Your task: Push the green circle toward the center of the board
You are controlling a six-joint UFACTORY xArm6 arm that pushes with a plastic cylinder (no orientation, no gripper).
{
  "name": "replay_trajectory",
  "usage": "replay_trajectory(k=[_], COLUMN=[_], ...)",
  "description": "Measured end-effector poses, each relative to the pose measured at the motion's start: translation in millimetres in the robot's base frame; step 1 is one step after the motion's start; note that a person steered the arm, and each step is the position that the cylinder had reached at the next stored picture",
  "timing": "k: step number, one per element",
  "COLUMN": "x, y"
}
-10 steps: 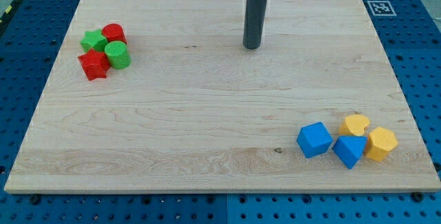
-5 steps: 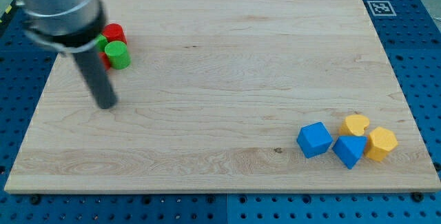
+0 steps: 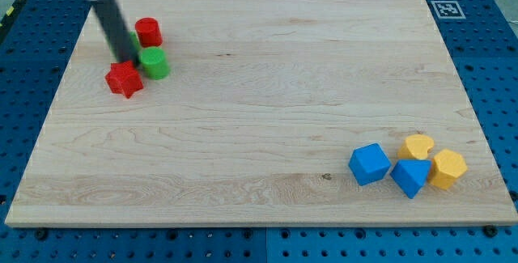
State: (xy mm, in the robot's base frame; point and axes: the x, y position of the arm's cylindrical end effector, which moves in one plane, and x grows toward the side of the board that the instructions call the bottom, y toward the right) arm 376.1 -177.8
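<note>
The green circle (image 3: 154,63) sits at the board's upper left, in a cluster of blocks. My tip (image 3: 126,59) is right at its left side, among the cluster. The dark rod slants up to the view's top left. A red cylinder (image 3: 147,31) stands just above the green circle. A red star (image 3: 124,78) lies just below my tip, to the lower left of the green circle. A sliver of another green block (image 3: 133,41) shows behind the rod, mostly hidden.
The wooden board (image 3: 267,109) fills the view. At the lower right lie a blue cube (image 3: 369,164), a blue block (image 3: 410,176), a yellow heart (image 3: 418,146) and a yellow hexagon (image 3: 447,168). A fiducial marker (image 3: 447,9) sits at the upper right corner.
My tip moved from the board's top middle to the left, then up into the cluster. The green circle, red cylinder and red star have shifted to the right.
</note>
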Motion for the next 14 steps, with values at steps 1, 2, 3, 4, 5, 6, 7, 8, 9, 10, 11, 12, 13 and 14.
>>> replay_trajectory(k=[1, 2, 3, 4, 5, 6, 7, 8, 9, 10, 11, 12, 13, 14], x=[-4, -4, -2, 1, 12, 27, 27, 24, 25, 25, 25, 28, 66, 110], y=[41, 69, 80, 76, 69, 69, 69, 74, 80, 88, 103, 107, 90, 54])
